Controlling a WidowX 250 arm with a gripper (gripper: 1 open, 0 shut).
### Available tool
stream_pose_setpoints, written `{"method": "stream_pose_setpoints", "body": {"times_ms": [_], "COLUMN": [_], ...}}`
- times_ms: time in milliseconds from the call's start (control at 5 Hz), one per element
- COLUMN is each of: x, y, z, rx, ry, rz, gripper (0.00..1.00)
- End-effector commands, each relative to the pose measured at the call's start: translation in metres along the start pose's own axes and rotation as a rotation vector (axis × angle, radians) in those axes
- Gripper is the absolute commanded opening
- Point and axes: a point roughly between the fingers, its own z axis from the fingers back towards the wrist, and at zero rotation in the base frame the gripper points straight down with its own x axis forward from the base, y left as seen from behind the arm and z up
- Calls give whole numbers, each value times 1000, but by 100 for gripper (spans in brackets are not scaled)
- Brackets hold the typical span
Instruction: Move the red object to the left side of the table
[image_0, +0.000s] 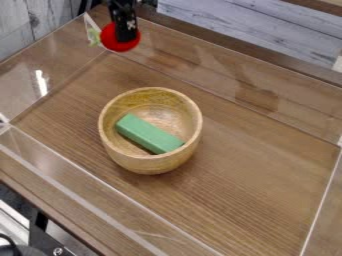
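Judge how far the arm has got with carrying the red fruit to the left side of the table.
Done: the fruit is picked up and rides in the gripper, near the table's far-left corner, well clear of the bowl and its green block. In hand: the carry leftward along the far edge. Left: setting the fruit down on the wood and opening the jaws.

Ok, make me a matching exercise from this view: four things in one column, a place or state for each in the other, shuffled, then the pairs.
Things:
1. red toy fruit
2. green block
3. wooden bowl
4. gripper

Places or states:
A. lying inside the bowl
B. standing mid-table, holding one item
C. pointing down, closed on the fruit
D. held at the far left, near the acrylic wall

Pairs: 1-D, 2-A, 3-B, 4-C
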Motion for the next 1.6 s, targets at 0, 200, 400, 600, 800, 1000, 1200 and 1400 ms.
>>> {"method": "stream_pose_setpoints", "body": {"times_ms": [0, 200, 400, 600, 800, 1000, 1200, 1400], "x": [-4, -7, -4, -1, -3, -6, -5, -5], "y": [26, 35, 41, 41, 37, 35, 35, 36], "z": [24, 23, 10, -2, -9, -14, -17, -21], "rx": [76, 76, 72, 70, 70, 67, 69, 68], "ry": [-33, -31, -26, -23, -21, -24, -33, -42], "rz": [43, 74, 13, -51, -6, 52, 117, 175], "gripper": [0, 0, 0, 0, 0, 0, 0, 0]}}
